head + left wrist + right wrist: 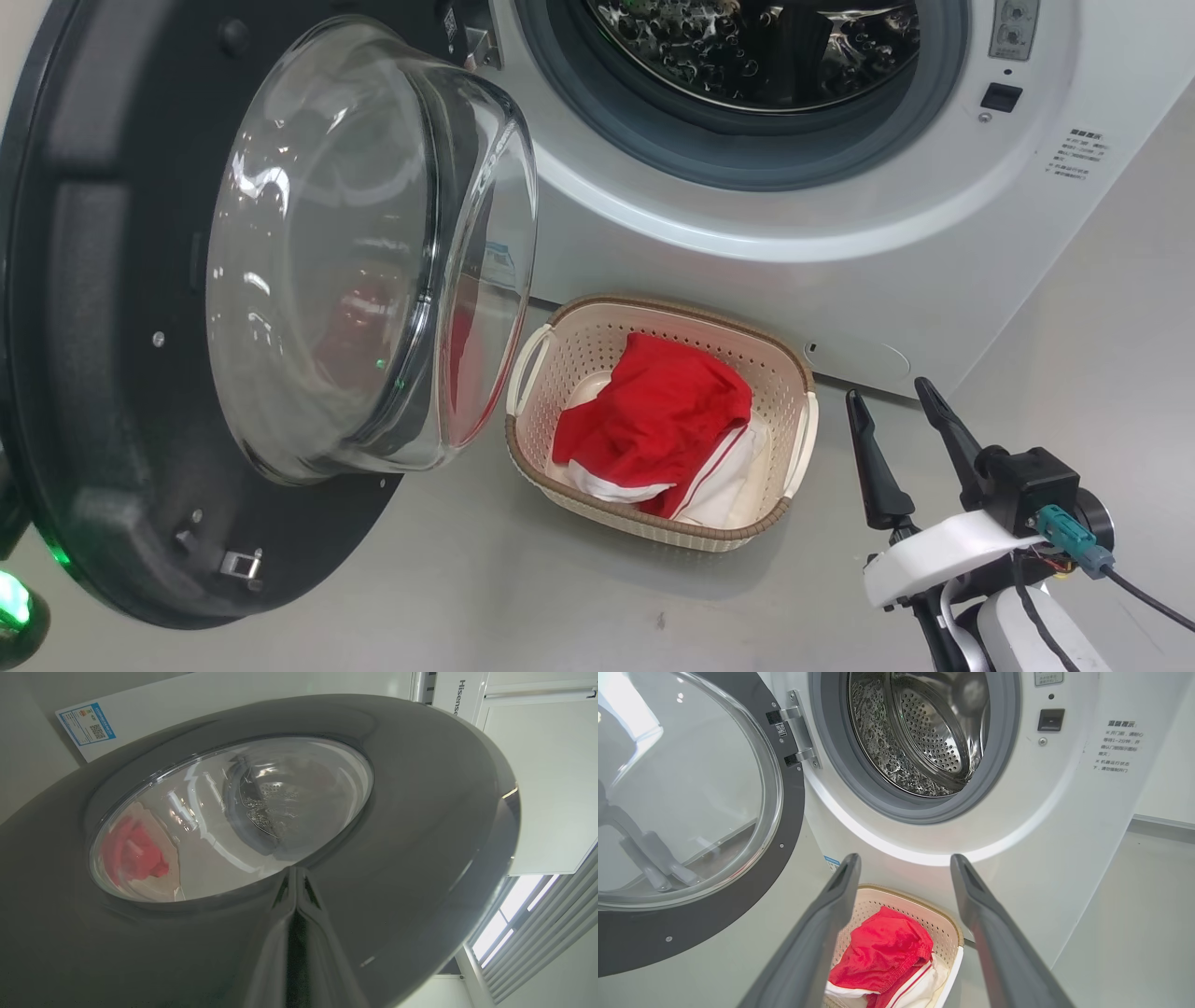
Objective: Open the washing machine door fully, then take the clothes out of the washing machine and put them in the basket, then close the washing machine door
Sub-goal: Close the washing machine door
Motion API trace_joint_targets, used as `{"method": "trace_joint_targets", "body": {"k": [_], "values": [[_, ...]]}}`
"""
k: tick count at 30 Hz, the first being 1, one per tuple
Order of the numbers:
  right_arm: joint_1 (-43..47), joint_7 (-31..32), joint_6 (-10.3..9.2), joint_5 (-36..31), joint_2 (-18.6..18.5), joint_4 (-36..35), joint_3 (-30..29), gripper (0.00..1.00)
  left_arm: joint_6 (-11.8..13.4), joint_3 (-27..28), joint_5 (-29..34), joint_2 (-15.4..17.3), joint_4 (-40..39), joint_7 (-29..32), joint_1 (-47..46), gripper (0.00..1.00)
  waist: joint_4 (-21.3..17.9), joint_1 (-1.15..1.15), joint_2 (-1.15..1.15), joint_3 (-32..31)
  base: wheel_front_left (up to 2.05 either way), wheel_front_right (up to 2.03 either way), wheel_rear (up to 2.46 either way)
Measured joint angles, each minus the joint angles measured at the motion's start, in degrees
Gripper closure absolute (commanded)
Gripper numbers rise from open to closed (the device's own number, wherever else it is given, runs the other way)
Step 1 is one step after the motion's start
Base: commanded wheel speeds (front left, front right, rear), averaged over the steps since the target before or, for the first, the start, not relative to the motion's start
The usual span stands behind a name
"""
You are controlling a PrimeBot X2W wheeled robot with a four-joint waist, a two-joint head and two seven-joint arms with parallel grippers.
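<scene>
Left wrist view: "Hisens" on washing machine [280, 695], QR label [86, 723]; L gripper [295, 896] pinched, R gripper [903, 863] wide.

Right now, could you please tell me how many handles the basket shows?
2: the left handle at the end of the basket by the door, the right handle at the opposite end; none seems hidden.

At the lower right of the head view, the right claw [887, 390] has two long, tapering matte black fingers [870, 462] on a boxy black block [1032, 485] above a glossy white curved shell [934, 551]. Beside it is a teal plug [1064, 532] with a thin black cable [1148, 598]. At the lower left glows a green light [11, 597].
</scene>
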Motion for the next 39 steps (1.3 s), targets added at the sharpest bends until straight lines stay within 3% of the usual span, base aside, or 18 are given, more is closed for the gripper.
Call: {"method": "trace_joint_targets", "body": {"k": [14, 22, 39], "values": [[-0.1, -0.1, -0.37, 0.1, 0.1, -0.1, -0.2, 0.00, -1.6, -4.4, -0.5, -0.3, -8.9, 6.7, 2.2, 1.00, -2.1, 0.00, 0.00, 0.5, 0.00, 0.00, 0.00], [-1.2, -0.4, -0.35, 0.2, 0.6, -0.2, 0.2, 0.00, -2.4, -6.1, -1.7, -2.0, -13.5, 9.0, 2.6, 1.00, -4.0, 0.00, 0.00, 1.1, 0.00, 0.00, 0.00], [-3.4, -0.6, -0.34, 1.6, 1.7, -0.2, 0.5, 0.00, -2.5, -8.6, -2.6, -4.2, -17.1, 10.0, 2.8, 1.00, -11.7, 0.00, 0.00, 3.4, 0.00, 0.00, 0.00]]}}
